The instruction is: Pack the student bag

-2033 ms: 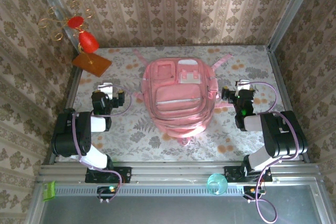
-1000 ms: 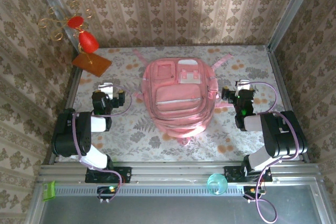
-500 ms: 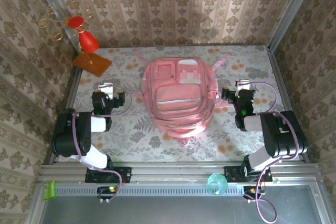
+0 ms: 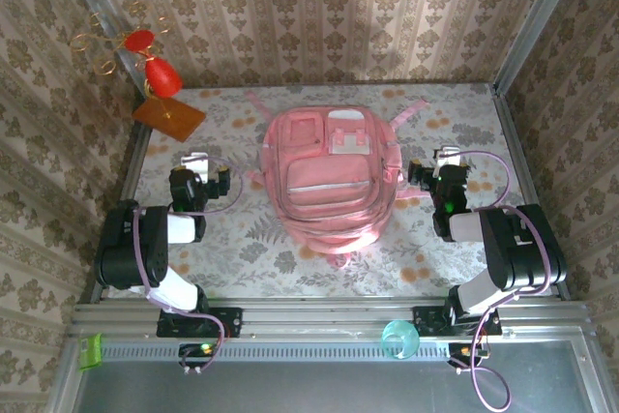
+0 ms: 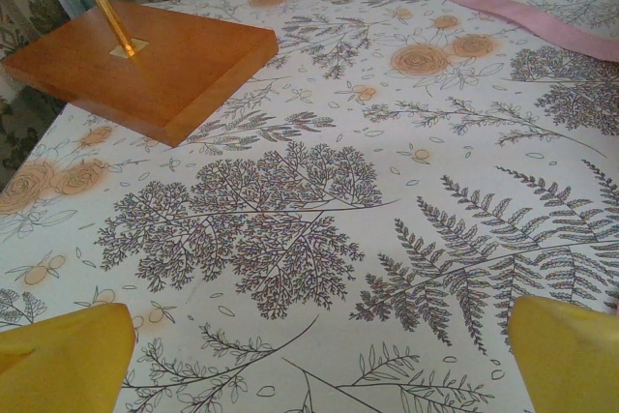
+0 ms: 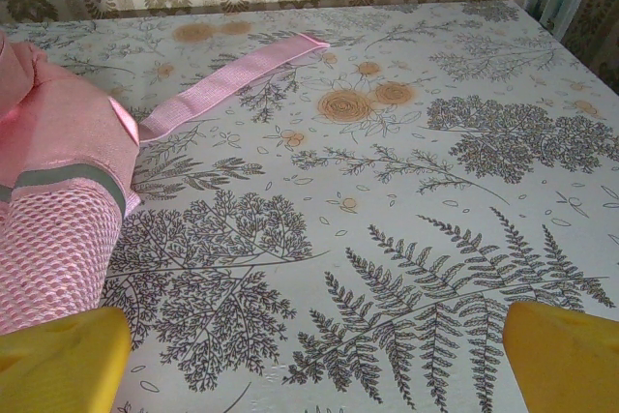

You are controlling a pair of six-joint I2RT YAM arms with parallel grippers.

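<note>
The student bag (image 4: 329, 181) lies flat in the middle of the bench (image 4: 242, 249), pockets up. Its long axis runs from near edge to far wall, straps toward the wall. Each arm sits folded low at one side. The left fingers (image 5: 68, 360) and right fingers (image 6: 58, 360) stand spread and empty.

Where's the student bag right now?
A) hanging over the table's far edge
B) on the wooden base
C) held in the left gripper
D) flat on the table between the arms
D: the student bag lies flat on the table, with the open left gripper and right gripper to either side, holding nothing.
</note>
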